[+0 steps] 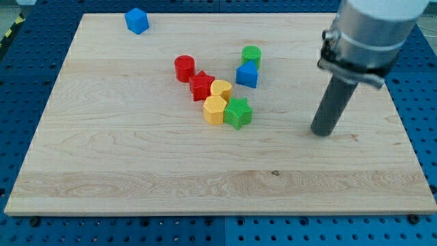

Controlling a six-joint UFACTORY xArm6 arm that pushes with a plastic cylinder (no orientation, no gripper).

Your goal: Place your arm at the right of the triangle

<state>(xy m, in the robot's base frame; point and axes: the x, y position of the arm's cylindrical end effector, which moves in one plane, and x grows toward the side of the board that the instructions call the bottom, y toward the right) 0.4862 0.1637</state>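
Observation:
The blue triangle block point(247, 75) lies near the board's middle, just below the green cylinder point(251, 55). My tip point(323, 132) rests on the board well to the right of the triangle and somewhat lower in the view, apart from every block. To the triangle's left is a tight cluster: the red cylinder point(184, 68), the red star point(201, 85), the yellow heart-like block point(221, 89), the yellow hexagon point(214, 110) and the green star point(238, 113).
A blue cube point(136, 20) sits alone near the board's top left. The wooden board point(136, 171) lies on a blue perforated table. The arm's grey body point(369, 34) looms over the board's top right.

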